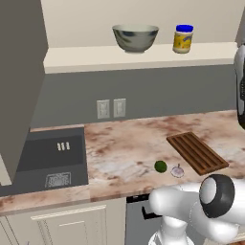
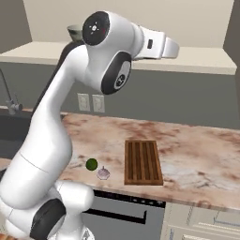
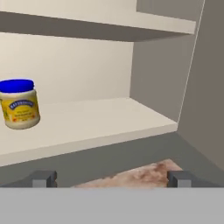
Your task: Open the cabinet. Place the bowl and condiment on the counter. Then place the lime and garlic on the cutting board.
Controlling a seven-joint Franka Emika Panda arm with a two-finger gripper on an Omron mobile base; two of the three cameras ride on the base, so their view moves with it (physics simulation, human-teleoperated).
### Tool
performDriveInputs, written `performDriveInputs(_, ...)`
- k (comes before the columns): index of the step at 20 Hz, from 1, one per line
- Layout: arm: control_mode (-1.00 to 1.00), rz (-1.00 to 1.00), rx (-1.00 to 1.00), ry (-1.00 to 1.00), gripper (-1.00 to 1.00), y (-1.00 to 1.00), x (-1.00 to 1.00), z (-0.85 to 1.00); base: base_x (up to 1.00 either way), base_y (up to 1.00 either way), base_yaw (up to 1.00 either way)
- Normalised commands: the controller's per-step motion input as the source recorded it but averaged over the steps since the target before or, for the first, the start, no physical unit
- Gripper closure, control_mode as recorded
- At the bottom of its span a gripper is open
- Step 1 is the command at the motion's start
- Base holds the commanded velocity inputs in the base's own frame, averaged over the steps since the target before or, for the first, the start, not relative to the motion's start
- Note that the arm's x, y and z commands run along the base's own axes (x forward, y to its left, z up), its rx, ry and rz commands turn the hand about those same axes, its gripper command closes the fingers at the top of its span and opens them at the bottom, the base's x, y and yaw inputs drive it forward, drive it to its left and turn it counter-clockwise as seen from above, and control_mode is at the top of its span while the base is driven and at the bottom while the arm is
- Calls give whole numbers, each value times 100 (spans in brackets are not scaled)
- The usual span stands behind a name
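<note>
The cabinet [image 1: 143, 56] stands open, its pale shelf [image 3: 87, 122] bare on the right. On that shelf sit the bowl [image 1: 135, 38] and, to its right, the blue-lidded condiment [image 1: 183, 38]. My gripper [image 3: 112, 179] is open and empty, raised in front of the shelf's right part, with the condiment [image 3: 18, 104] off to its left and farther in. Below on the counter [image 1: 124, 143], the lime [image 1: 160, 166] and garlic [image 1: 177, 171] lie side by side just left of the cutting board [image 1: 196, 152]. In the right base view my arm hides most of the bowl [image 2: 75, 32].
A dark sink [image 1: 48, 158] is set into the counter at the left, with a faucet [image 2: 9, 103] beside it. The open cabinet door [image 1: 19, 72] juts out at the left. Two wall outlets [image 1: 111, 108] sit on the grey backsplash. Cream base cabinets run below the counter.
</note>
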Motion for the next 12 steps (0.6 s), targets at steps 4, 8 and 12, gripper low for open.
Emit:
performDriveInputs(4,-100,-2,5,0,-100,90,64,41,0,0,0)
performDriveInputs(8,-100,0,12,9,-100,47,37,48,0,0,0)
performDriveInputs(12,-100,0,13,11,-100,26,44,16,0,0,0)
